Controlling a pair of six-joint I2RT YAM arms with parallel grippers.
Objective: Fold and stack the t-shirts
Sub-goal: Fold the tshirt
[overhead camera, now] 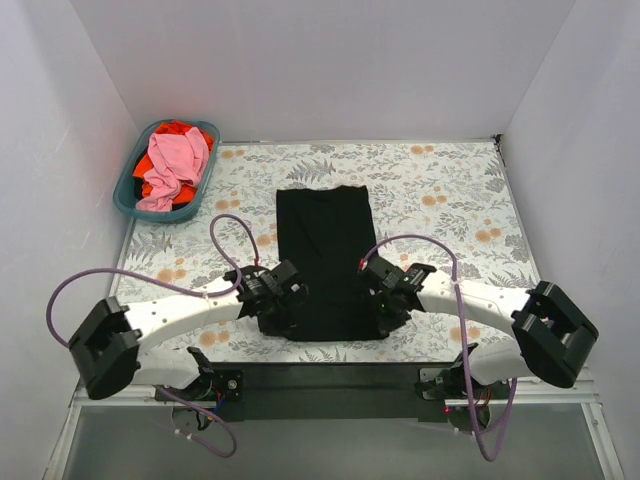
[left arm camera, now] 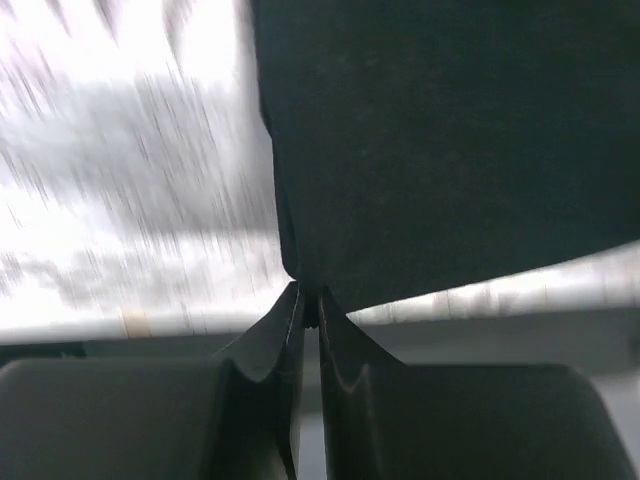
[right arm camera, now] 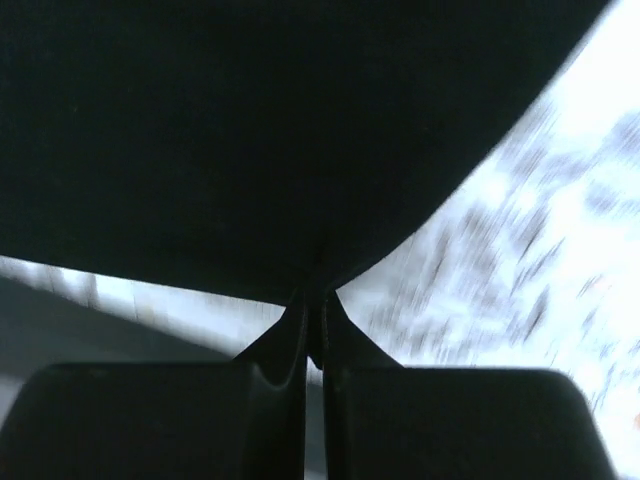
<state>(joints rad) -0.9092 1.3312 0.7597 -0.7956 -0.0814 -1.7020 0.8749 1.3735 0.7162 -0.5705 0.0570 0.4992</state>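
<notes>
1. Slippage is the main risk: each tool pinches only a thin bit of hem, so a fast or uneven lift could pull a corner free and skew the fold.
2. Left gripper (left arm camera: 310, 300) is clenched on the black t-shirt (overhead camera: 322, 250) at its near-left corner, about 7 o'clock on the cloth.
3. Right gripper (right arm camera: 314, 300) is clenched on the near-right corner, about 5 o'clock.
4. The black t-shirt lies flat as a long rectangle in the middle of the table (overhead camera: 450, 190). The pink t-shirt (overhead camera: 175, 160) and the orange-red t-shirt (overhead camera: 178, 128) sit in the basket (overhead camera: 128, 195) at 10 o'clock.
</notes>
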